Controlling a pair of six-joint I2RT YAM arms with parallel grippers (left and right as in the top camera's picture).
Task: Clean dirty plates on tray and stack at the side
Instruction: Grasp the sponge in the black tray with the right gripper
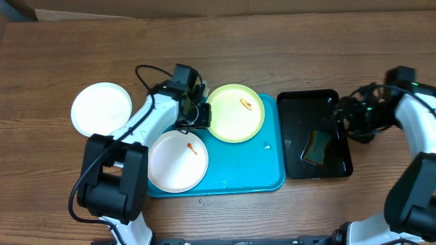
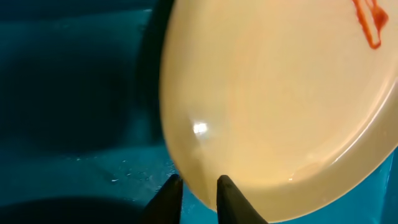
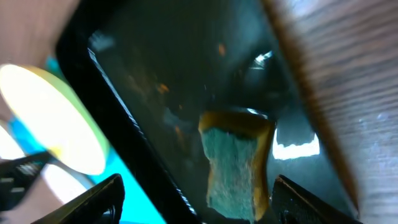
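The yellow-green plate [image 1: 235, 112] with an orange smear lies at the back of the turquoise tray [image 1: 245, 173], overlapping its far rim. My left gripper [image 1: 201, 113] is at this plate's left rim. In the left wrist view its fingers [image 2: 230, 200] stand a narrow gap apart with the plate's edge [image 2: 261, 112] between them. A white plate [image 1: 177, 162] with a red smear sits on the tray's front left. Another white plate [image 1: 101, 109] rests on the table left of the tray. My right gripper [image 1: 339, 122] hangs open over the black tray [image 1: 306, 101], its fingers wide on either side of the sponge [image 3: 236, 168].
The black tray [image 3: 124, 124] holds dark water and the yellow-and-green sponge [image 1: 317, 146], just right of the turquoise tray. Small droplets dot the turquoise tray's floor [image 2: 124, 174]. Bare wooden table [image 1: 272, 47] runs behind both trays.
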